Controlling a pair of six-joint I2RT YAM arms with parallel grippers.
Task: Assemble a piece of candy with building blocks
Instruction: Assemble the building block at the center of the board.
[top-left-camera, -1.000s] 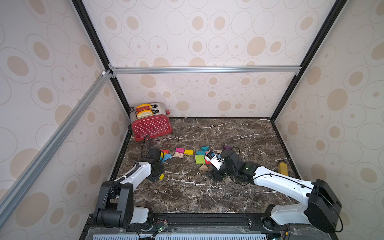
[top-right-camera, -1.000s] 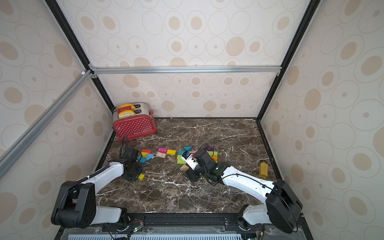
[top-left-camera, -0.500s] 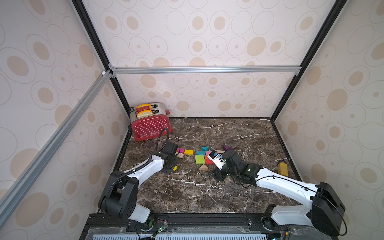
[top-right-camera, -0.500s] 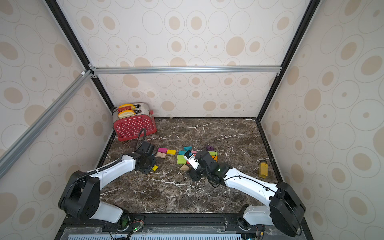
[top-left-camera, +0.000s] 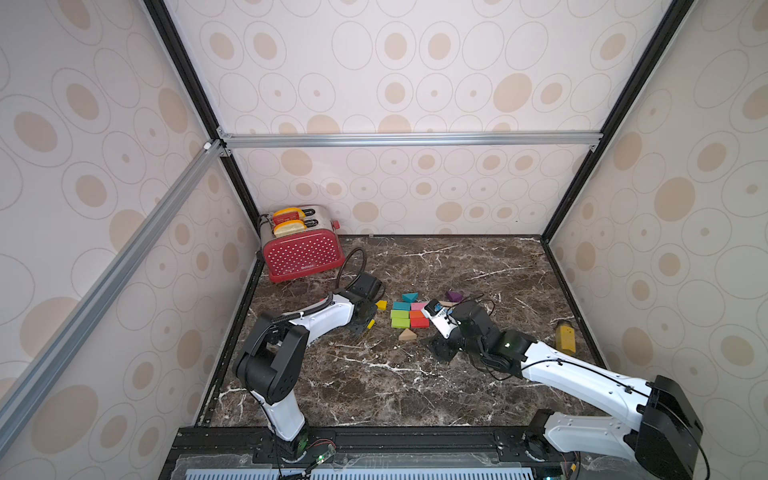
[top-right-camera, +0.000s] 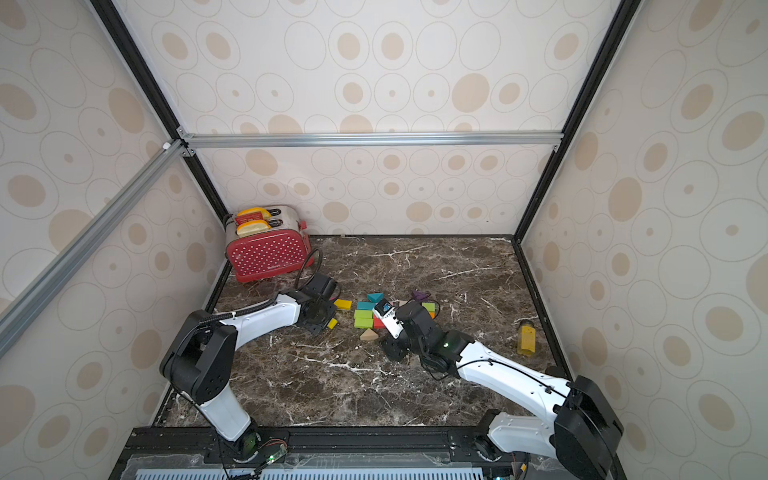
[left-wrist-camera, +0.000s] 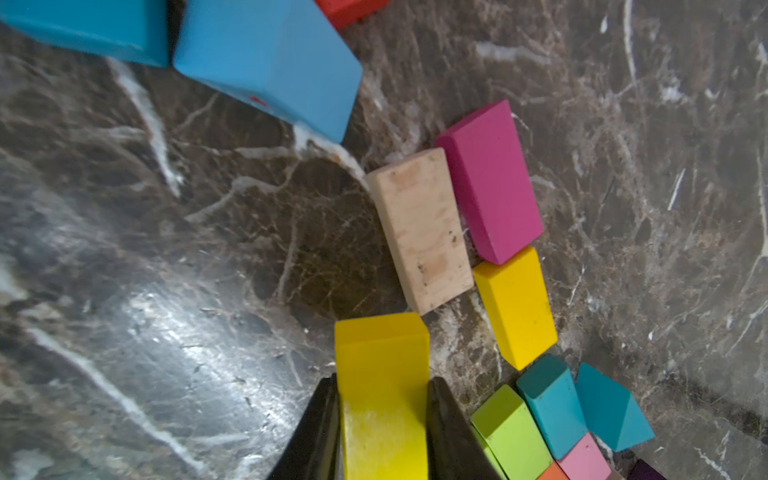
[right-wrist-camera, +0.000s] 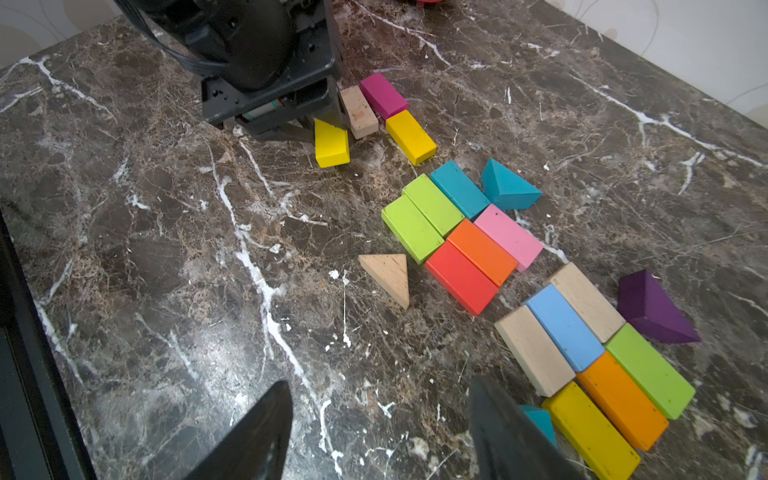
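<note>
On the dark marble surface (top-left-camera: 374, 382), the red toaster (top-left-camera: 305, 255) bears a small mark too fine to read. The left gripper (left-wrist-camera: 384, 379) pinches a yellow brick (right-wrist-camera: 331, 143). A second ago it was near the surface's left edge; it has since swung in beside a bare-wood brick (left-wrist-camera: 419, 232). The right gripper (right-wrist-camera: 378, 386), spread and empty, hovers much where it was, close to the building blocks (right-wrist-camera: 482, 251) lying in tight rows mid-surface.
</note>
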